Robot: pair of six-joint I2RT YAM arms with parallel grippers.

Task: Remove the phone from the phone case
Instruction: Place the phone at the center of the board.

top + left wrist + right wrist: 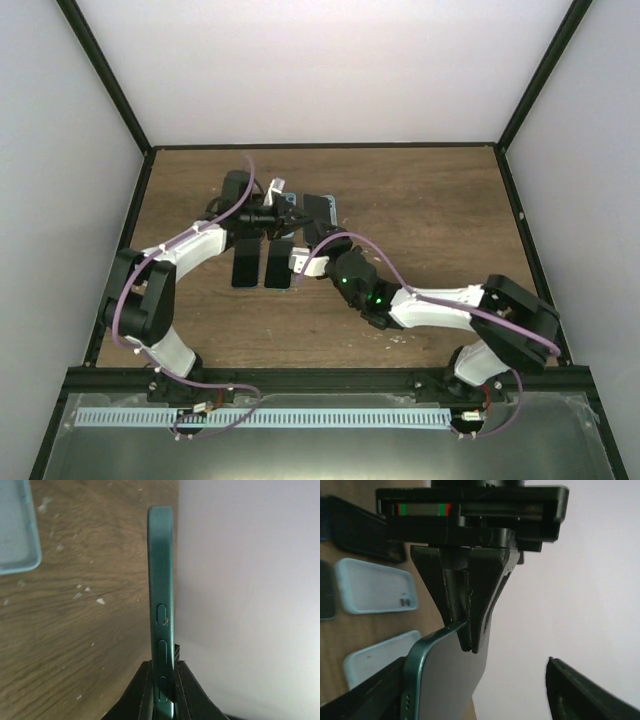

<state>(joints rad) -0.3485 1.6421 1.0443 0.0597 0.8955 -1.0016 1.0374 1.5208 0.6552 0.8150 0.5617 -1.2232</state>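
Observation:
A green-cased phone [161, 565] stands on edge above the wooden table [430, 230]. My left gripper [162, 680] is shut on its lower edge, near the side buttons. In the right wrist view the same phone [445, 680] shows a green rim and a grey face, with the left gripper's black fingers [465, 605] clamped on its top edge. My right gripper [472, 665] is open; its left finger [365, 697] lies beside the phone, its right finger [590, 692] well apart. In the top view both grippers meet at the table's middle back, left [272, 215] and right [292, 238].
Two black phones or cases [243, 262] [278, 262] lie flat under the arms, and a dark one [320, 208] behind. Light blue cases [375, 585] [375, 657] lie on the table; one also shows in the left wrist view [17, 530]. White walls enclose the table.

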